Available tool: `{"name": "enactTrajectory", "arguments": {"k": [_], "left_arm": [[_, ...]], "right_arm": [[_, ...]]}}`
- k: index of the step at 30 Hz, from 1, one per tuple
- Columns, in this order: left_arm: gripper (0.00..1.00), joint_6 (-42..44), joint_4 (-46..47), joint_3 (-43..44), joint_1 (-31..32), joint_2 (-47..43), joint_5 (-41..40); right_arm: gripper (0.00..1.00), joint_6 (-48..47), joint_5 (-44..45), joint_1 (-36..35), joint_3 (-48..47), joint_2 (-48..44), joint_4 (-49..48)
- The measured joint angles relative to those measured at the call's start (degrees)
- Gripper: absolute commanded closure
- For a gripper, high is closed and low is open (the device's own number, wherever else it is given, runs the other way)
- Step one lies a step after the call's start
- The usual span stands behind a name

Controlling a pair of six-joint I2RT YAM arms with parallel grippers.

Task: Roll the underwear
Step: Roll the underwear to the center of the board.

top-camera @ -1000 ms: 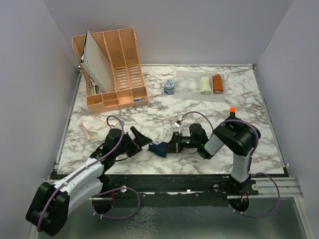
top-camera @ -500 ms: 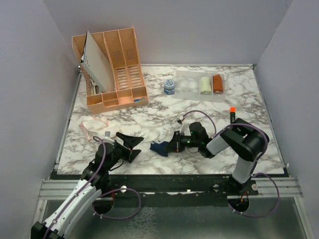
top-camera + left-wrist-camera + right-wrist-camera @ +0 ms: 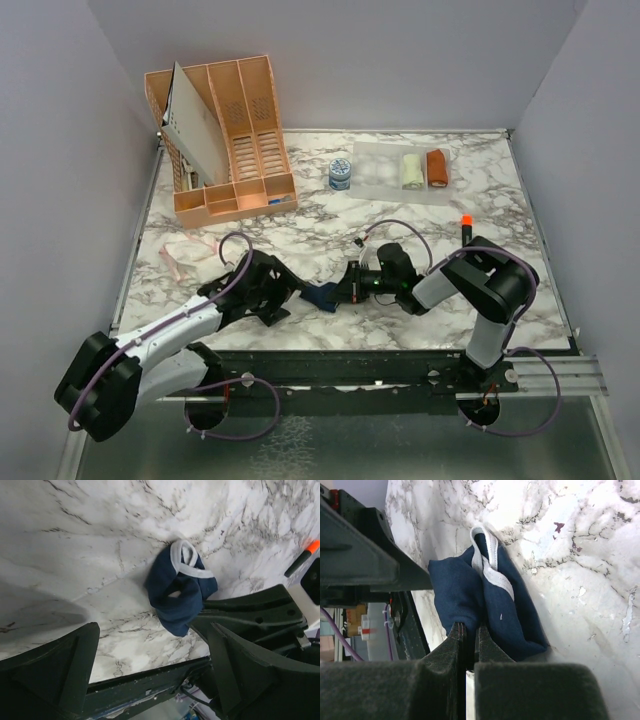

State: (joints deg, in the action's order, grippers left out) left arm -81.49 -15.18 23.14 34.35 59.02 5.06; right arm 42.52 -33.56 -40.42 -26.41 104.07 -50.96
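Note:
The navy blue underwear (image 3: 318, 295) lies bunched near the table's front edge, its white waistband showing in both wrist views (image 3: 180, 592) (image 3: 485, 597). My right gripper (image 3: 338, 290) (image 3: 468, 630) is shut on a fold of it, low on the table and pointing left. My left gripper (image 3: 284, 298) (image 3: 150, 680) is open just left of the bundle, its fingers (image 3: 55, 672) spread wide with nothing between them; the cloth sits just beyond its tips. The whitish-pink underwear (image 3: 185, 255) lies flat at the left side.
An orange divided organizer (image 3: 225, 140) stands at the back left. A small blue-white jar (image 3: 340, 175) sits mid-back. Cream (image 3: 411, 170) and rust-orange (image 3: 437, 167) cloth rolls rest on a clear mat. An orange-tipped marker (image 3: 465, 228) lies right. The table's front edge (image 3: 150, 672) runs under the left gripper.
My left gripper pulled back toward the near left, then came back right to the navy bundle, still open. The right gripper stayed shut on the navy underwear.

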Motion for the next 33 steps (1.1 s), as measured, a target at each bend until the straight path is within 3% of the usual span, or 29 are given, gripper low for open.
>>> {"name": "enactTrajectory", "arguments": {"k": [6,10,18,22,25,27,30,32,33], "left_arm": [[0.18,-2.62,1.49,0.48,4.15,0.48,-1.95],[0.33,-3.91,3.23,0.48,5.31,3.13,-2.78],[0.38,-6.58,11.02,1.05,6.36,10.86,-5.14],[0.64,-7.28,14.56,1.81,6.67,14.08,-6.25],[0.78,-7.67,15.76,1.38,6.67,15.47,-7.43],[0.79,-7.5,16.37,1.29,6.67,15.98,-7.76],[0.8,-7.32,17.49,1.29,6.78,16.85,-8.04],[0.81,-7.19,17.99,1.33,6.84,17.14,-8.13],[0.81,-7.1,18.1,1.49,6.93,17.35,-8.2]], "right_arm": [[0.99,0.94,0.22,0.0,-0.35,0.68,-0.52],[0.99,1.42,0.22,0.0,-0.35,1.14,-1.33],[0.97,2.34,0.26,0.04,0.17,1.95,-3.65],[0.94,2.54,0.24,0.04,0.35,2.21,-4.42],[0.87,2.84,0.24,0.04,0.48,2.45,-5.11],[0.79,2.89,0.22,0.04,0.55,2.45,-5.46],[0.59,1.57,0.24,0.04,0.74,2.05,-5.77],[0.52,-0.66,0.22,0.04,1.25,0.72,-5.53],[0.43,-2.6,0.35,0.02,1.53,-0.72,-4.79]]}}
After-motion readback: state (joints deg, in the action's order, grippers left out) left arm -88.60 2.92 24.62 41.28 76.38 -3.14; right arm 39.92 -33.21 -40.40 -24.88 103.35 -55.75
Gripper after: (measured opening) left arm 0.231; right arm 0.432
